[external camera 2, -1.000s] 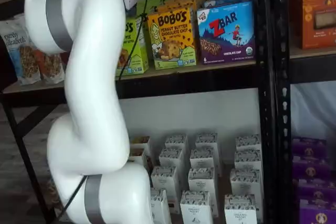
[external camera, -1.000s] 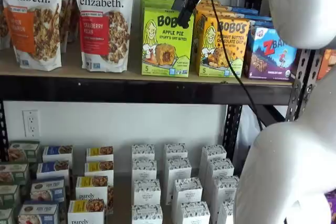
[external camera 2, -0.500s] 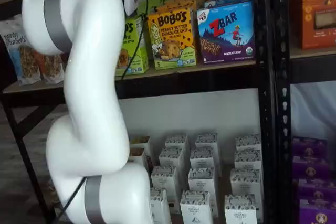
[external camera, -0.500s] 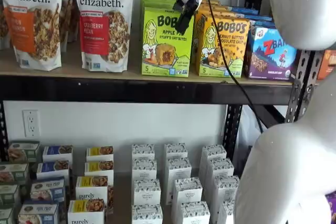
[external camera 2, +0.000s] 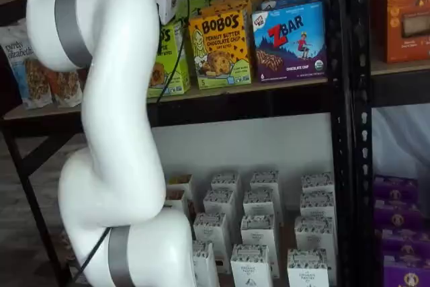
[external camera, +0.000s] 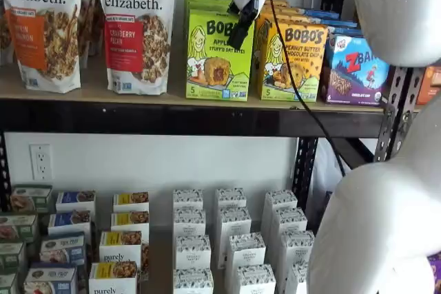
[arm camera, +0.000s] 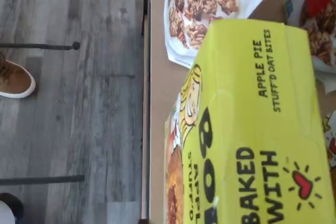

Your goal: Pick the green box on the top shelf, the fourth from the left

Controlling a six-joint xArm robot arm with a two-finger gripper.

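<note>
The green box [external camera: 215,56], a lime Bobo's Apple Pie carton, stands upright on the top shelf [external camera: 89,91] between a granola pouch and a yellow carton. In a shelf view my gripper [external camera: 239,34] hangs from above. Its white body sits over the box and a black finger [external camera: 242,24] crosses the box's upper right corner. Only that finger shows, side-on, so no gap can be judged. In a shelf view my arm hides most of the green box [external camera 2: 173,58] and only the gripper's white body shows. The lower right of the wrist view is filled by the green box's [arm camera: 247,129] top and front, close below.
Purely Elizabeth pouches [external camera: 138,25] stand left of the green box. A yellow Bobo's carton [external camera: 293,60] and a blue Zbar box [external camera: 355,70] stand right of it. A black cable [external camera: 296,74] hangs past the yellow carton. My white arm [external camera: 386,211] fills the right side. White cartons [external camera: 231,239] line the lower shelf.
The gripper has dropped a little and edged left, so its black finger now lies lower across the green box's upper right corner. The boxes have not moved.
</note>
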